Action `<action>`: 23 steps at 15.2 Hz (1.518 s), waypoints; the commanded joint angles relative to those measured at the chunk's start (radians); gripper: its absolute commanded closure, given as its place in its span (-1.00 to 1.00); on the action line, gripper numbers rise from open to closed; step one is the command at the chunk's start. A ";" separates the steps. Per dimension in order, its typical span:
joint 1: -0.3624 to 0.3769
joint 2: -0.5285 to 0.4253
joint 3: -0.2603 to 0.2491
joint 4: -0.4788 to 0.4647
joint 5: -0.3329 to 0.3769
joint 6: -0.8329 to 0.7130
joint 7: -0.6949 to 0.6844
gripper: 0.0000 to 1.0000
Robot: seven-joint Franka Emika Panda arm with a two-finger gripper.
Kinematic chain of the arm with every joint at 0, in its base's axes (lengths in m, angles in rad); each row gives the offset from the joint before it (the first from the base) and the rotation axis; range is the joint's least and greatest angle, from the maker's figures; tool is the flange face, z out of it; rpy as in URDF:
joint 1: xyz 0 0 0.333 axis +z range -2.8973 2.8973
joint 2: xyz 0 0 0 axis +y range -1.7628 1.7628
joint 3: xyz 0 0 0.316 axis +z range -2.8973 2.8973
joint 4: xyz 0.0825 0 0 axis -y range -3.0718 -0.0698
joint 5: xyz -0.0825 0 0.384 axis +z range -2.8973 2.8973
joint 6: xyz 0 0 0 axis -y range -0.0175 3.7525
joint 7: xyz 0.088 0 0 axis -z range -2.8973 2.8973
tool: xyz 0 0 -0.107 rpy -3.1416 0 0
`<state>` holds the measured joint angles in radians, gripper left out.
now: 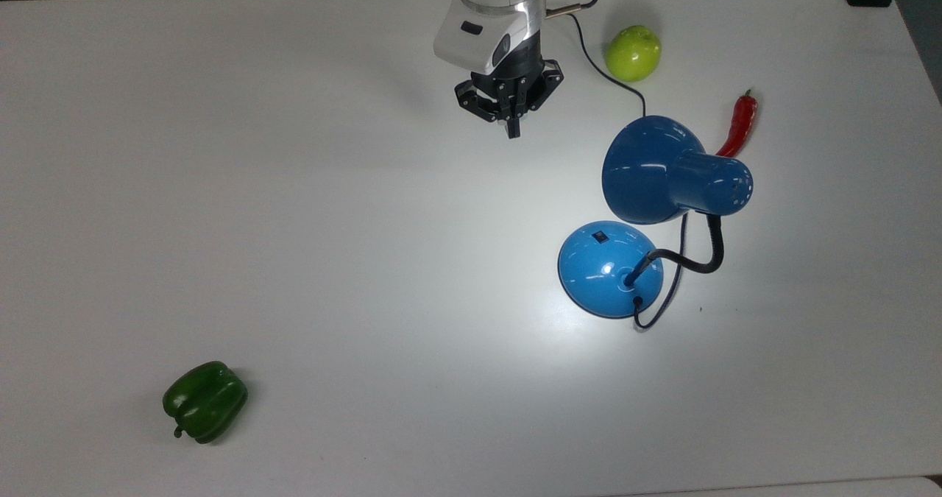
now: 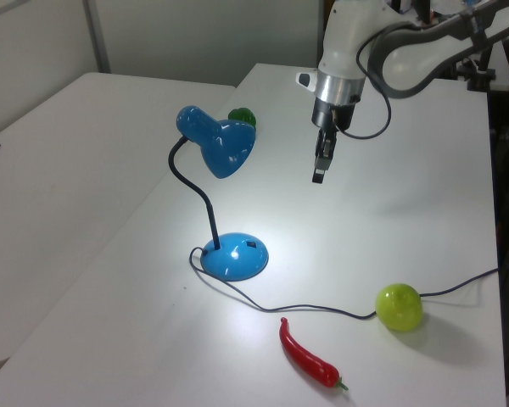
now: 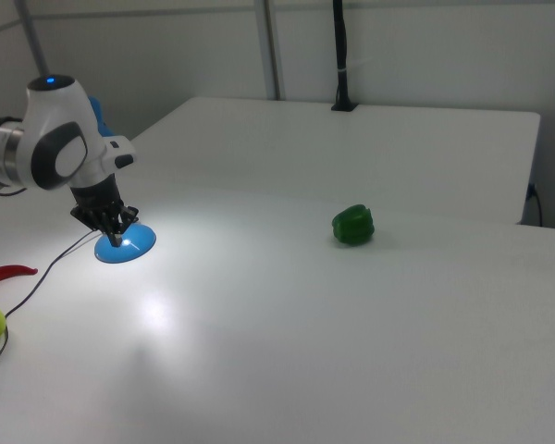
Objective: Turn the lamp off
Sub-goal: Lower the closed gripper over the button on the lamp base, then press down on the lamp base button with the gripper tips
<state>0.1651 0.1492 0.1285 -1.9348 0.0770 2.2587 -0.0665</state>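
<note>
Well, lamp (image 1: pixel 609 267) shade (image 1: pixel 647 169) tilted downward.

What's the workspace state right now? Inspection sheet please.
Surface: white table, bright pool of light beside the lamp base.
Job's things: blue lamp lit, upright; black switch on its base, untouched.
Clutter: green apple, red chilli, green bell pepper, all apart from the lamp base.
Grippers: gripper shut, holding nothing, in the air short of the lamp.
Cables: black cord runs across the table past the apple.
Surroundings: second white table at the left view's left.
</note>
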 commanded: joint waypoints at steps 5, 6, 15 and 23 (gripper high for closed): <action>0.027 0.088 0.025 -0.079 0.012 0.338 0.027 1.00; 0.027 0.110 0.043 -0.079 0.013 0.390 0.027 1.00; 0.076 0.226 0.046 -0.044 0.012 0.610 0.027 1.00; 0.096 0.300 0.046 0.051 0.010 0.614 0.027 1.00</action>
<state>0.2450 0.4013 0.1787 -1.9447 0.0770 2.8536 -0.0517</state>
